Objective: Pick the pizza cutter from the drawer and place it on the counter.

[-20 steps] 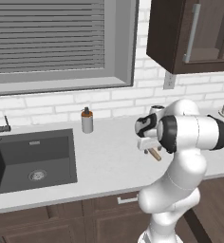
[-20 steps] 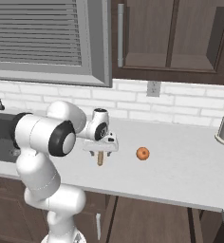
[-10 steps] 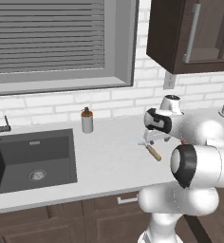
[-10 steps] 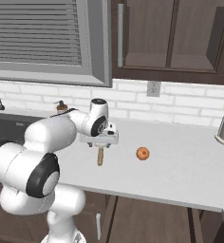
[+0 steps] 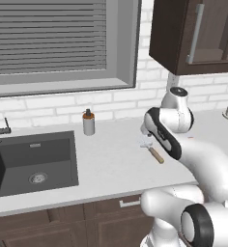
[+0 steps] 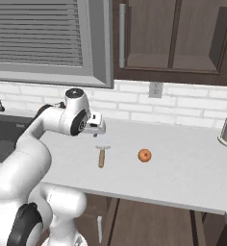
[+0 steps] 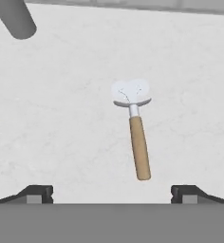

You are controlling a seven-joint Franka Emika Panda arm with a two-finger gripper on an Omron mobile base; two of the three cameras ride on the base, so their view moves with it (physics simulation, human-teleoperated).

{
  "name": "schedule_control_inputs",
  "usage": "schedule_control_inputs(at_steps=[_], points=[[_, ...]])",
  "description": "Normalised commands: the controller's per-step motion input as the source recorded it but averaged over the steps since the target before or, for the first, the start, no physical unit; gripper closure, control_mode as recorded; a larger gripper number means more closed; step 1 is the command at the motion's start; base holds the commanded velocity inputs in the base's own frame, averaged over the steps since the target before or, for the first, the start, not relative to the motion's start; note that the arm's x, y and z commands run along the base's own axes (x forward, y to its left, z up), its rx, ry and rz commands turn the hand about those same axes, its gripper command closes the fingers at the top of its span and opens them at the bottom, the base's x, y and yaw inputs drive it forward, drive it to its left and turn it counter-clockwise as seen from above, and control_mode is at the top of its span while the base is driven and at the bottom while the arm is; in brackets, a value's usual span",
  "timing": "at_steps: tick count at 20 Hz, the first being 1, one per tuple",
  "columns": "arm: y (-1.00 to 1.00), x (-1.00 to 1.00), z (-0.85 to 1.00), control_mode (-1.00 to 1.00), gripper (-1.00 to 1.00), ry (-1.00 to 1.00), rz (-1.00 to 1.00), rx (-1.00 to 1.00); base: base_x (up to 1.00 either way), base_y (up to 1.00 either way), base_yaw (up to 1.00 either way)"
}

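I saw the pizza cutter (image 7: pixel 134 128) lying flat on the bench (image 7: pixel 57 114), placement apparently done; my hand (image 7: pixel 112 192) hovered above it, fingers spread, gripping nothing.

Gripper (image 7: pixel 112 192) points downward, jaws spread wide and empty; the arm's elbow bends low.

Looking down past my two dark finger tips (image 7: pixel 112 193), which stand wide apart with nothing between them, I see the smooth light grey-white counter (image 7: pixel 52 118). On it lies the pizza cutter with its tan wooden handle and silver metal wheel head (image 7: pixel 135 133), flat, handle toward me and wheel away. A dark grey rounded bar (image 7: pixel 16 19) crosses the upper left corner.
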Motion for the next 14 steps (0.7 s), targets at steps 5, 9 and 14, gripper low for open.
schedule_control_inputs(at_steps=[5, 9, 14], points=[[0.17, -0.20, 0.99, -1.00, -1.00, -0.05, -0.08, 0.00, 0.00, 0.00, 0.00], [-0.19, -0.24, 0.99, -1.00, -1.00, 0.00, -0.08, 0.00, 0.00, 0.00, 0.00], [-0.07, -0.40, 0.80, -1.00, -1.00, 0.00, -0.08, 0.00, 0.00, 0.00, 0.00]])
